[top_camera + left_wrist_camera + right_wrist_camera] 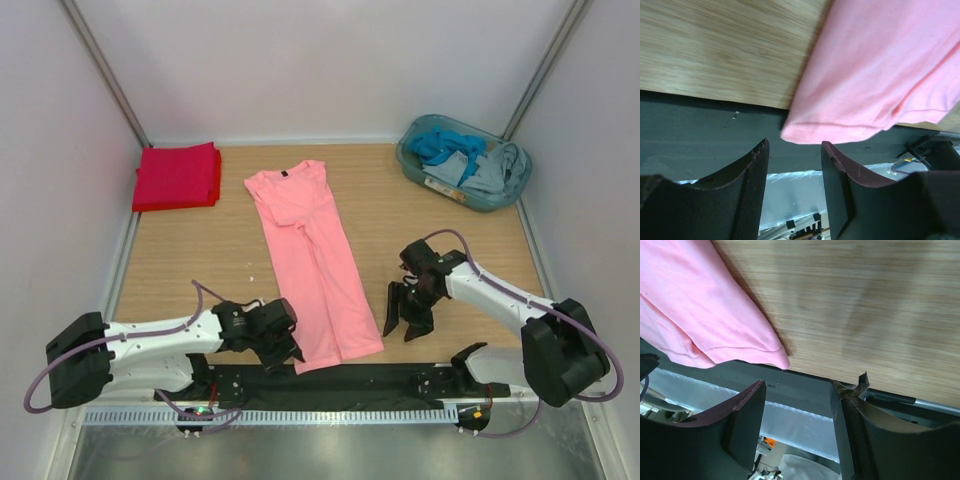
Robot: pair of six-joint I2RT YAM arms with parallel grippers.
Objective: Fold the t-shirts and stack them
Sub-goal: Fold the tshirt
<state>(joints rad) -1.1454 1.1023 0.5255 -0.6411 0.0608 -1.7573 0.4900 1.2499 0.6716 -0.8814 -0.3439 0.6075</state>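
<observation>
The salmon-pink t-shirt (308, 262) lies on the wooden table folded lengthwise into a long strip, its dark neck label at the far end and its hem over the near edge. The bright red t-shirt (178, 176) lies folded at the far left. My left gripper (285, 352) is open and empty just left of the pink hem's near-left corner (840, 127). My right gripper (407, 312) is open and empty to the right of the hem's near-right corner (765, 352), a little apart from it.
A teal basket (417, 166) with blue and grey clothes stands at the far right corner. White walls close in the table on three sides. A dark strip (700, 130) runs along the table's near edge by the arm bases.
</observation>
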